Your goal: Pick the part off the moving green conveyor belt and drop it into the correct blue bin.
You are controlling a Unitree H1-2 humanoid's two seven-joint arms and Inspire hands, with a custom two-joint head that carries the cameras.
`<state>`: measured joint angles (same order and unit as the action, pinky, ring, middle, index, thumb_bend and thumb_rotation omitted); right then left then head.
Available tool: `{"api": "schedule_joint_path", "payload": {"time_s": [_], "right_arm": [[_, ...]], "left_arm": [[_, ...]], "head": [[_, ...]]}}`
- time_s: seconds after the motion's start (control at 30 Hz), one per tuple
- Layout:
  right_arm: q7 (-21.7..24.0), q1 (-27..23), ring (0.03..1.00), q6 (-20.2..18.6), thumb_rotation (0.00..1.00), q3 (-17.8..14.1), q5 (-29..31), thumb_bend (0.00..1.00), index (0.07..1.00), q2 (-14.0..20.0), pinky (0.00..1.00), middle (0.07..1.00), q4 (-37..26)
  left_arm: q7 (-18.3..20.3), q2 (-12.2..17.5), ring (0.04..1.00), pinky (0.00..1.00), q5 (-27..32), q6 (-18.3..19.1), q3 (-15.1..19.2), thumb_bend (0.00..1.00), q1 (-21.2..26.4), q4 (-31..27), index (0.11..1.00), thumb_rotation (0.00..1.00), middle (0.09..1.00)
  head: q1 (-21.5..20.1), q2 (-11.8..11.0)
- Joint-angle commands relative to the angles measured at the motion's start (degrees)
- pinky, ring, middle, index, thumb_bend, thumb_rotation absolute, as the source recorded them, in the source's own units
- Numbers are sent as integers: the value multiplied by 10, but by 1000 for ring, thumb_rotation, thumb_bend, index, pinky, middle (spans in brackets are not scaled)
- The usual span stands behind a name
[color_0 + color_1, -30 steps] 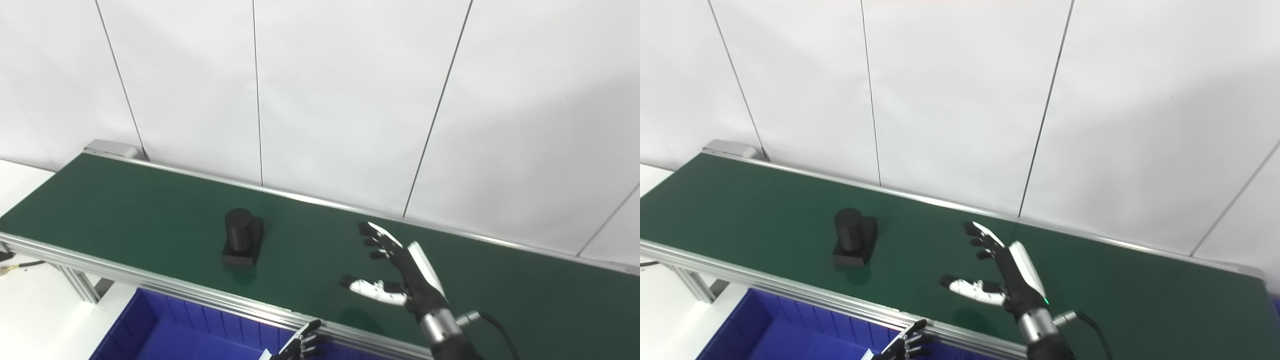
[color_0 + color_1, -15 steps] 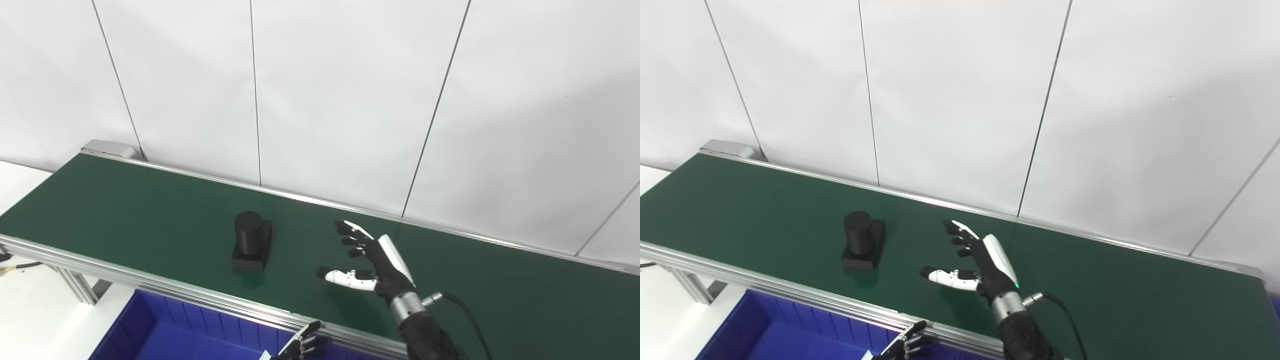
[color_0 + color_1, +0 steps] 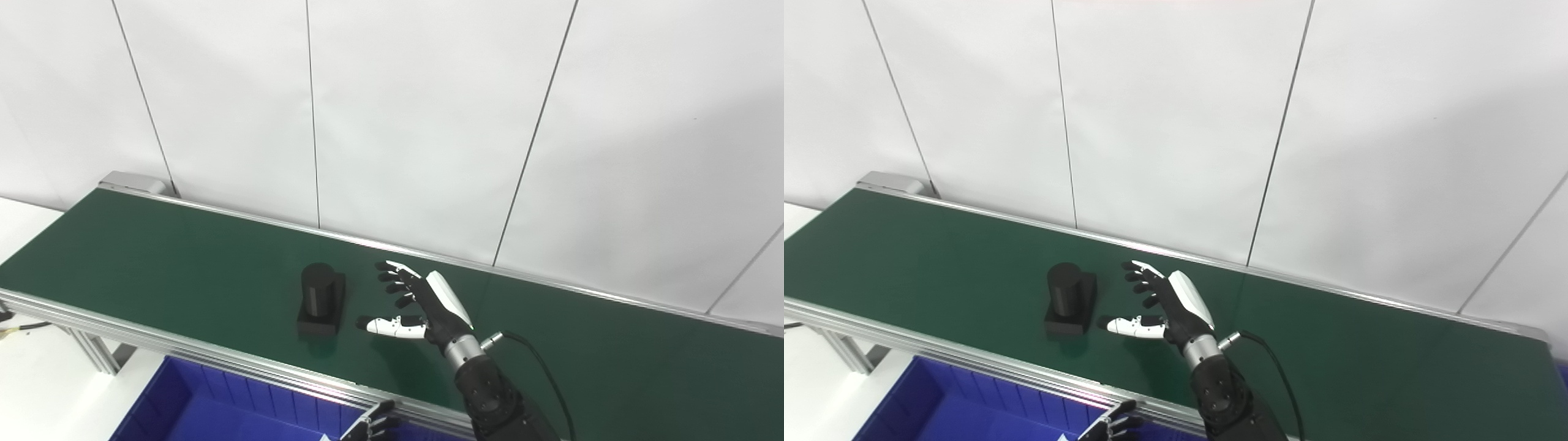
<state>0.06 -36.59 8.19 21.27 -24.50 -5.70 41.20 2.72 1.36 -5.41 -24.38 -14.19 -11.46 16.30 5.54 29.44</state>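
The part [image 3: 321,301] is black: an upright cylinder on a flat rectangular base. It stands on the green conveyor belt [image 3: 153,257], near the belt's front rail. My right hand [image 3: 416,303] is open just right of the part, palm toward it, fingers spread, thumb low and close to the base without touching. It also shows in the right eye view [image 3: 1164,306]. Only the fingertips of my left hand [image 3: 370,427] show at the bottom edge, below the belt rail; their state is unclear. A blue bin [image 3: 208,410] sits under the belt's front edge.
The belt runs from the back left to the right between aluminium rails [image 3: 184,352]. A white panelled wall [image 3: 429,122] stands right behind it. A support leg [image 3: 92,349] and a cable [image 3: 18,326] are at the lower left.
The part has ridden the belt to the right. My right hand has moved left toward it, closing the gap to a small one. The left hand has barely moved.
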Motion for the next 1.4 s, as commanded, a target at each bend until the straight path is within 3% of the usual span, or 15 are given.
{"api": "schedule_joint_path", "payload": {"time_s": [0.0, 0.37, 0.7, 1.13, 1.37], "right_arm": [[-16, -41, 785, 32, 393, 4, -6, 715, 856, -15, 671, 833, 0], [-10, -64, 803, 15, 375, 9, -10, 730, 867, -22, 712, 846, 19], [-33, -87, 827, 20, 372, 14, -24, 738, 868, -31, 733, 844, 74], [-61, -91, 778, 39, 292, 18, -31, 739, 841, -39, 680, 797, 115], [-82, -83, 744, 42, 195, 20, -37, 737, 804, -43, 664, 767, 119]], "left_arm": [[-2, -8, 806, 723, -3, -25, -3, 787, 2, -19, 852, 522, 848], [-4, -15, 802, 737, -5, -24, -10, 776, -7, -24, 841, 497, 846], [-8, -22, 801, 735, -7, -25, -16, 779, -10, -27, 833, 498, 838], [-12, -30, 799, 728, -9, -25, -21, 780, -16, -34, 844, 490, 840], [-15, -31, 796, 732, -10, -25, -25, 781, -18, -37, 852, 497, 835]], "head": [[5, 0], [17, 2], [28, 5], [32, 12], [32, 16]]}}
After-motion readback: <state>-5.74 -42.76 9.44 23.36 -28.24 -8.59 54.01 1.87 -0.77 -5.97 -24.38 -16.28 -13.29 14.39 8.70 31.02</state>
